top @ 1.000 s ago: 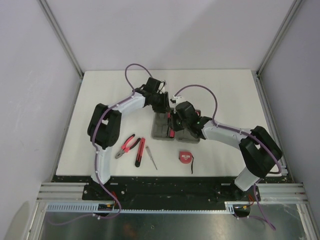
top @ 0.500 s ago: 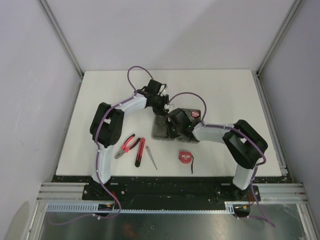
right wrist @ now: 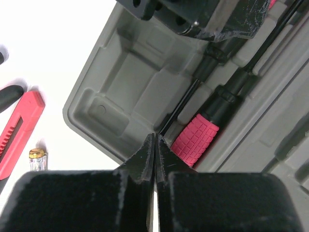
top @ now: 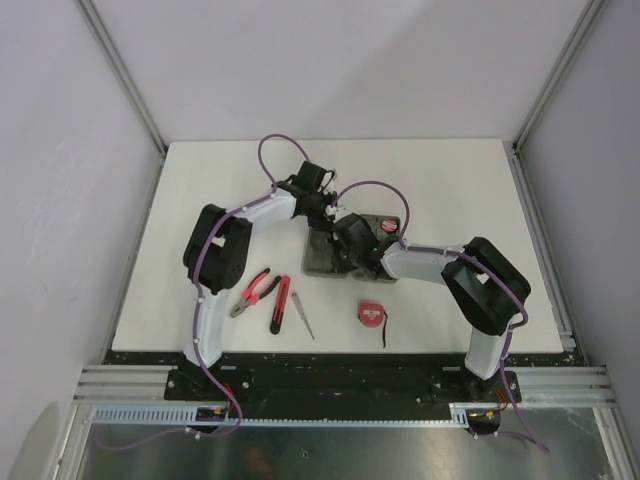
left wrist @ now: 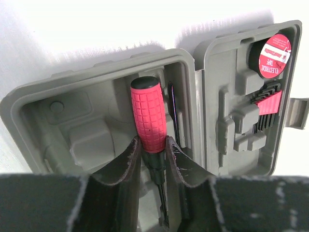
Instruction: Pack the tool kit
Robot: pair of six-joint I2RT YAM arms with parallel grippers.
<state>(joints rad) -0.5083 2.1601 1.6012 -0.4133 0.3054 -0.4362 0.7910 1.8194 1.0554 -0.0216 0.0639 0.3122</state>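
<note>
The grey tool kit case (top: 322, 262) lies open at the table's middle. My left gripper (left wrist: 153, 150) is shut on a red-and-black screwdriver (left wrist: 148, 120), holding it in the left half of the case (left wrist: 29, 106), in a recess next to the hinge. My right gripper (right wrist: 155, 142) is shut and empty, its tips low over the same half (right wrist: 104, 82), beside the red handle (right wrist: 195, 140) and a thin black shaft. Red-handled pliers (top: 255, 289), a red utility knife (top: 279, 304), a small screwdriver (top: 303, 318) and a red tape measure (top: 371, 313) lie on the table in front.
The case's right half holds a black tape roll with a red label (left wrist: 273, 55) and a red holder of hex keys (left wrist: 268, 104). In the right wrist view the knife (right wrist: 19, 130) and the small screwdriver's brass end (right wrist: 36, 157) lie left of the case.
My right gripper has moved down onto the case's left half. My left gripper has moved slightly down and closed on the screwdriver.
</note>
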